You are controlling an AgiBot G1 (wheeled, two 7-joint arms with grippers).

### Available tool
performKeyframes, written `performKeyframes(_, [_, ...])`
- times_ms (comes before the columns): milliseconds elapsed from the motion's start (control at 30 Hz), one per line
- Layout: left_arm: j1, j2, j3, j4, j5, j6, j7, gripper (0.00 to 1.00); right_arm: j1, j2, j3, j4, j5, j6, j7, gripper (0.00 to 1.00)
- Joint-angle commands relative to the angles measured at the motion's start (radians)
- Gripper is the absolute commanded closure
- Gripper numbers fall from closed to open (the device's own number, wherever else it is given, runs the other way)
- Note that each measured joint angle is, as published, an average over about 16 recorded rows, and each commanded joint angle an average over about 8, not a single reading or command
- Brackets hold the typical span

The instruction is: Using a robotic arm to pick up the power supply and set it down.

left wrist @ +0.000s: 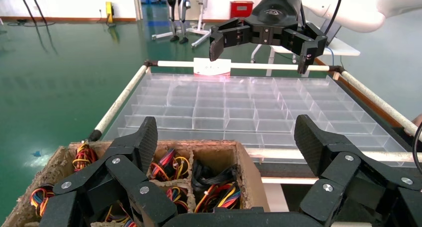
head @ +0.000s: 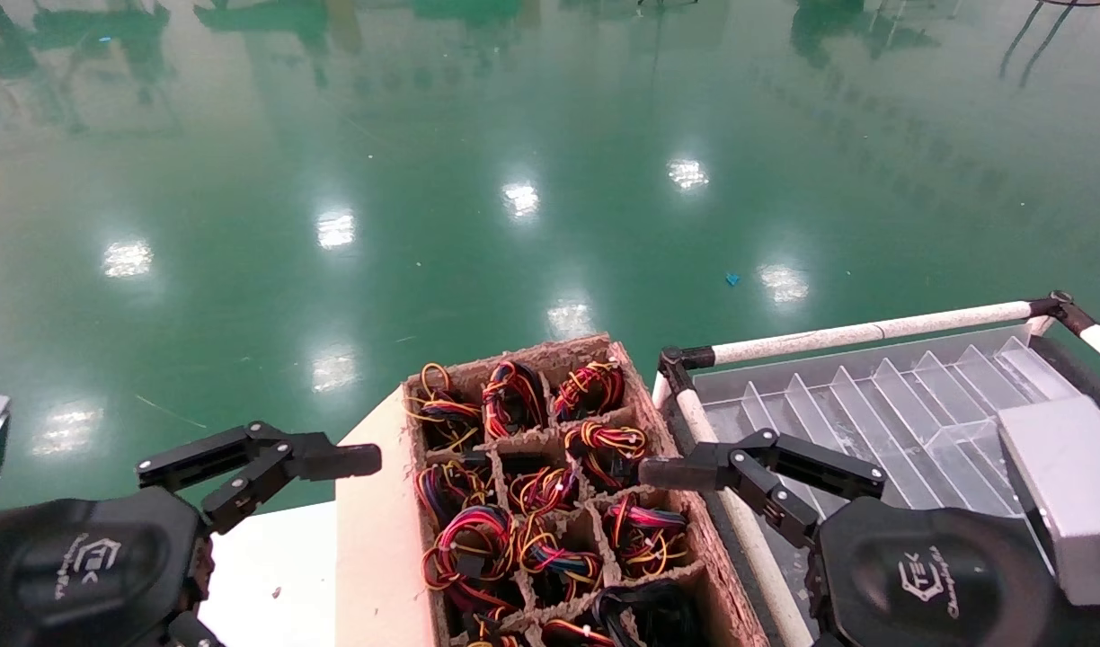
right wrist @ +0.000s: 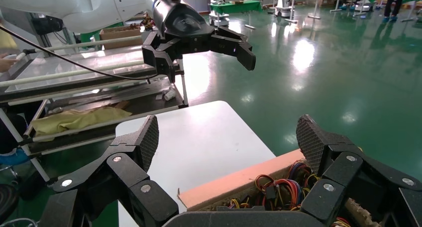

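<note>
No power supply shows in any view. My left gripper [head: 352, 463] hangs open over the white table [head: 271, 557], just left of a brown pulp tray [head: 644, 395]. That tray holds several red-yellow-black wire bundles [head: 514, 395]. My right gripper [head: 660, 472] is open too, at the tray's right rim. In the left wrist view my own open gripper [left wrist: 227, 137] frames the tray corner [left wrist: 251, 170], and the right gripper [left wrist: 260, 53] faces it on its white robotic arm [left wrist: 348, 10]. The right wrist view shows its own open gripper [right wrist: 229, 137] with nothing held, facing the left gripper [right wrist: 204, 62].
A clear plastic divider tray [head: 873, 404] lies right of the pulp tray, framed by white rails [head: 873, 331]. A plain grey block [head: 1071, 485] sits at the right edge by my right wrist. Green floor [head: 514, 180] stretches ahead. A low shelf rack [right wrist: 89, 102] stands beyond the table.
</note>
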Motion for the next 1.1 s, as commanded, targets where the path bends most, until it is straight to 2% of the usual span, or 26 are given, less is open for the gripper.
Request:
performKeyframes(33, [0.0, 0.0, 0.0, 0.0, 0.0, 0.0, 0.0, 0.52, 0.0, 0.0, 0.0, 0.0, 0.0, 0.0, 0.0, 0.0])
performKeyframes(133, [0.0, 0.0, 0.0, 0.0, 0.0, 0.0, 0.0, 0.7, 0.0, 0.0, 0.0, 0.0, 0.0, 0.0, 0.0, 0.0])
performKeyframes(200, [0.0, 0.0, 0.0, 0.0, 0.0, 0.0, 0.0, 0.94, 0.0, 0.0, 0.0, 0.0, 0.0, 0.0, 0.0, 0.0])
performKeyframes(233, [0.0, 0.0, 0.0, 0.0, 0.0, 0.0, 0.0, 1.0, 0.0, 0.0, 0.0, 0.0, 0.0, 0.0, 0.0, 0.0])
performKeyframes(1100, [0.0, 0.0, 0.0, 0.0, 0.0, 0.0, 0.0, 1.0, 0.0, 0.0, 0.0, 0.0, 0.0, 0.0, 0.0, 0.0])
